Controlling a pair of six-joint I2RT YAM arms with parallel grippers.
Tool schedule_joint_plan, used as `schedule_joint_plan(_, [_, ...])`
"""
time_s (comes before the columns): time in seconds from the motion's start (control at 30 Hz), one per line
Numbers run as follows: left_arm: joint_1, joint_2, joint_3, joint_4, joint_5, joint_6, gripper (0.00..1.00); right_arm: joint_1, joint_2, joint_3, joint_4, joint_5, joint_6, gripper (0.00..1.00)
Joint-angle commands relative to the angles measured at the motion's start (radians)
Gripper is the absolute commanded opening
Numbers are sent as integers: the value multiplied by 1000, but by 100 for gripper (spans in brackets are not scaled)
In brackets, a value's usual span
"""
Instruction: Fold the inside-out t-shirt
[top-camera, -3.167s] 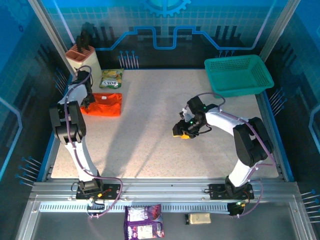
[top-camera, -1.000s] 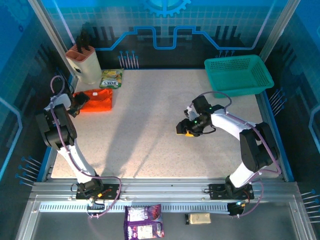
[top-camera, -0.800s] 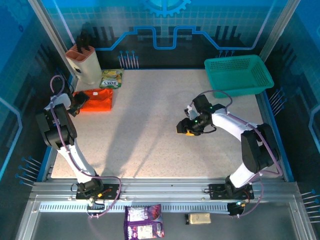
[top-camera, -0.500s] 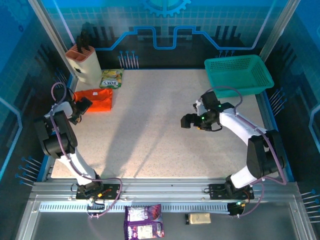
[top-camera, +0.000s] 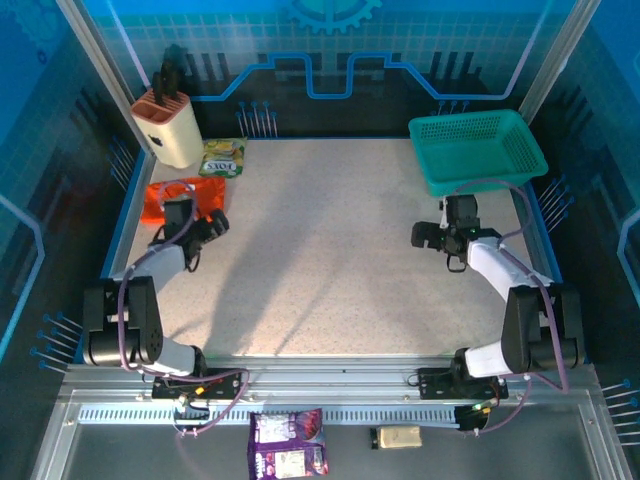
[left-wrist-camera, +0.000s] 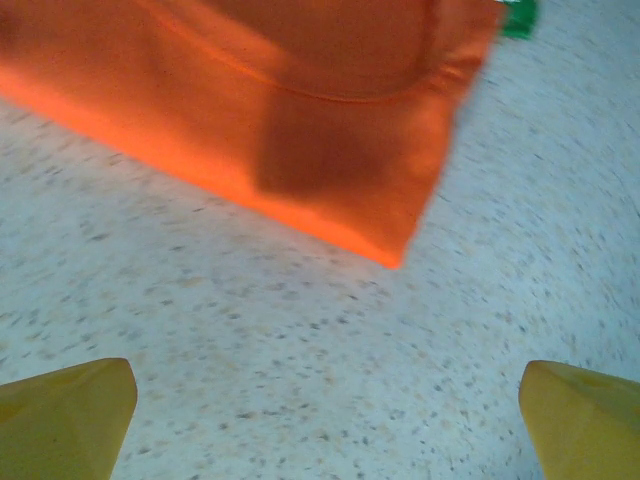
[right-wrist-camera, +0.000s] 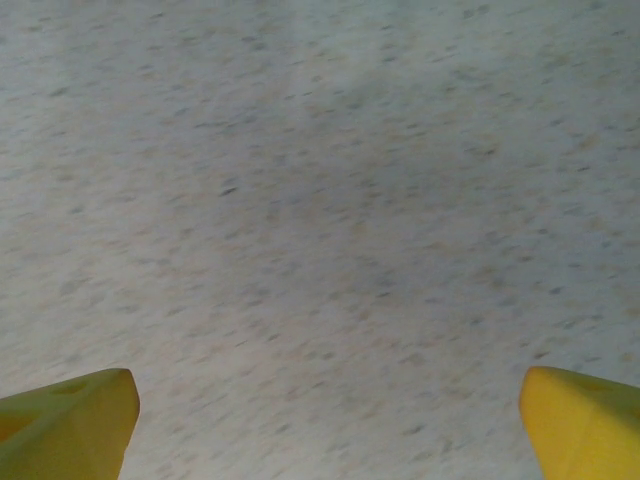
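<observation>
1. From above, the orange t-shirt (top-camera: 160, 197) lies flat as a small, soft oblong on the speckled table (top-camera: 320, 250), just on the near side of the cream knife block (top-camera: 170, 125).
2. A glossy green-and-yellow snack packet (top-camera: 222, 157) sits just beside the block; its lettering reads FOX'S.
3. The teal mesh basket (top-camera: 420, 126), a plastic lattice, stands well apart from the block along the same far edge.
4. The left gripper (top-camera: 207, 226) sits past the shirt from the block, over the shirt's near corner. The right gripper (top-camera: 426, 235) is far across the table from the block.
5. At the left wrist, the shirt (left-wrist-camera: 280, 100) shows a curved stitched seam and a crisp folded corner. The left gripper (left-wrist-camera: 325, 425) has its yellow fingertips (left-wrist-camera: 60, 415) spread wide, gripping nothing.
6. At the right wrist, the right gripper (right-wrist-camera: 325, 425) is likewise released, its yellow fingertips (right-wrist-camera: 585, 420) wide over bare, grey-flecked tabletop (right-wrist-camera: 320, 200).
</observation>
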Motion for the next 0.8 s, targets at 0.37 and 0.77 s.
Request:
schedule_joint_plan(0.37, [-58, 35, -197, 570, 140, 256, 99, 31, 100, -270, 902, 26, -265, 100])
schedule_joint_plan(0.77, [-70, 105, -314, 847, 164, 282, 99, 31, 136, -402, 1174, 73, -249, 100])
